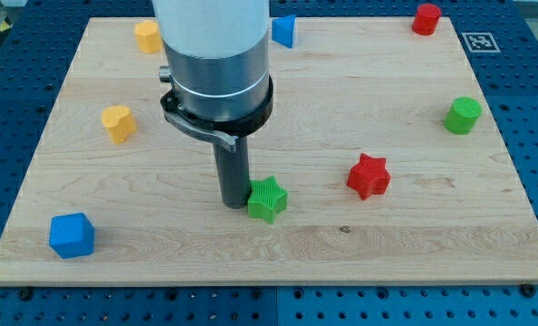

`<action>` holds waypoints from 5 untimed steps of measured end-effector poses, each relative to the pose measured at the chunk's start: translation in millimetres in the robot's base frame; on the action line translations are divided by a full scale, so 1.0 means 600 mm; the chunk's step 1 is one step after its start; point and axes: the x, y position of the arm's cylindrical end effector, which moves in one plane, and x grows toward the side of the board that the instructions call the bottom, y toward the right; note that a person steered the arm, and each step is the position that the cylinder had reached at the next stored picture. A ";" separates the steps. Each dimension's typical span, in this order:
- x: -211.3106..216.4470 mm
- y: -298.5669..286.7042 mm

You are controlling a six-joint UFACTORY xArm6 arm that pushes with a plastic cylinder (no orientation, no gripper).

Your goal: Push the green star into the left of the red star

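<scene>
The green star [268, 198] lies on the wooden board a little below the board's middle. The red star [369, 176] lies to its right and slightly higher, a gap of about one block width between them. My tip [234, 203] stands right against the green star's left side, touching or nearly touching it. The rod rises from there into the large grey and white arm body that covers the board's upper middle.
A blue cube [72, 235] sits at the bottom left. A yellow block [119, 123] is at the left, another yellow block [148, 37] at the top left. A blue block [283, 31] shows at the top middle, a red cylinder [426, 19] top right, a green cylinder [463, 116] at right.
</scene>
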 end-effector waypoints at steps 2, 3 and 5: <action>0.000 -0.016; 0.047 0.024; 0.083 0.057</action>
